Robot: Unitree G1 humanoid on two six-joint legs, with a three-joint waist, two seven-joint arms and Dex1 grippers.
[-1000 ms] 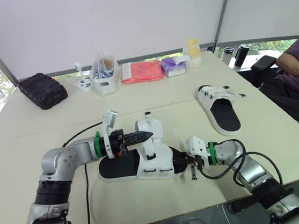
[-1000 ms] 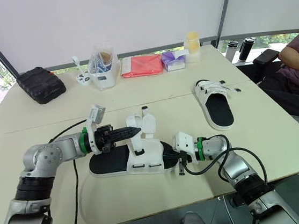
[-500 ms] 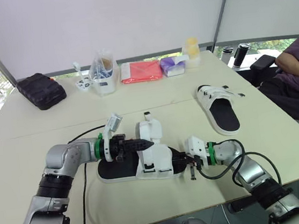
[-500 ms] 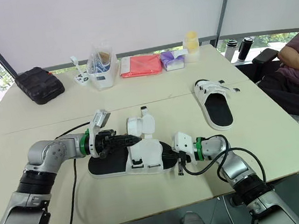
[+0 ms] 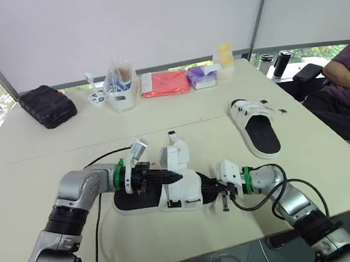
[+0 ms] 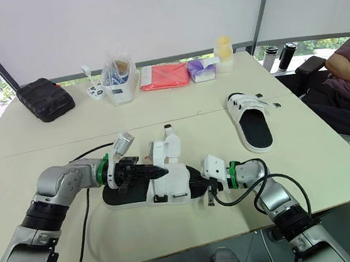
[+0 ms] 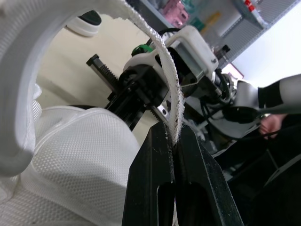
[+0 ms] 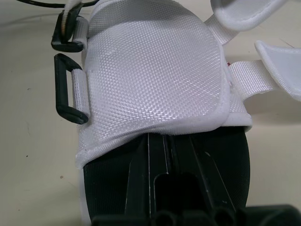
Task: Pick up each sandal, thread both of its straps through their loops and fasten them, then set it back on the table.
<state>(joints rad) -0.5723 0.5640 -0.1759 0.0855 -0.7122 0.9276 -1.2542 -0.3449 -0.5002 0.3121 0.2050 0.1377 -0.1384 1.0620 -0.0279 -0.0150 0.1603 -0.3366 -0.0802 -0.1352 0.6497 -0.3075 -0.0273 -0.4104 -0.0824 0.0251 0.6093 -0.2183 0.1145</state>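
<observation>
The near sandal (image 5: pixel 185 190) lies flat on the table (image 5: pixel 35 178), black sole down. Its white upper is unfastened and its straps stand loose above it.

The left pincer (image 5: pixel 171 177) reaches in over the heel end of this sandal. Its two black fingers (image 7: pixel 150 165) are clenched, with the thin edge of a white strap (image 7: pixel 171 89) nipped between their tips. The strap curves up and away from the pinch in an arc.

The right pincer (image 8: pixel 167 141) is at the toe end of the same sandal. Its fingers are pressed close together and lie on the black footbed, with the tips tucked under the front edge of the upper. Whether they nip anything there cannot be told. Two black loops (image 8: pixel 66 89) sit on one side of the upper, one with a white strap through it.

A second sandal (image 5: pixel 255 127) rests on the table beyond the near sandal and to its right, well apart from it.
</observation>
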